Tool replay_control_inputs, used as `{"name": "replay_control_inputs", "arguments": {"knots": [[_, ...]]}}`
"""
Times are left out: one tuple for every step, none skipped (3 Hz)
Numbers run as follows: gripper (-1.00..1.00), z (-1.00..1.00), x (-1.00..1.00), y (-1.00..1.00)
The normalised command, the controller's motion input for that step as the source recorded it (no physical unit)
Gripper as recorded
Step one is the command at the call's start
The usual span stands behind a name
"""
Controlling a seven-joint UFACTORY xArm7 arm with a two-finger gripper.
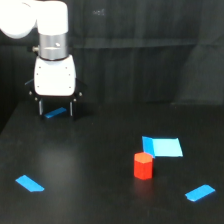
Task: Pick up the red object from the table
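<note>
Arm (30, 17) cropped at top edge

Red object (143, 165), upright, seemingly hexagonal block, on black table (95, 165), ungrasped

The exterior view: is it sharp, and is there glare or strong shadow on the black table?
In the exterior view the picture is soft throughout; the small red-orange block has fuzzy edges. The matte black table shows a faint pale sheen below the white gripper, no hard glare. Shadows are hardly readable on the dark surface. The white arm housing looks nearly overexposed.
</note>
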Motion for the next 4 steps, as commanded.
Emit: {"name": "replay_control_inputs", "arguments": {"knots": [[0.96, -0.29, 0.9, -0.69], [1.0, -0.34, 0.97, -0.75], [1.0, -0.16, 1.0, -0.76], [0.94, -0.07, 0.98, -0.7]]}}
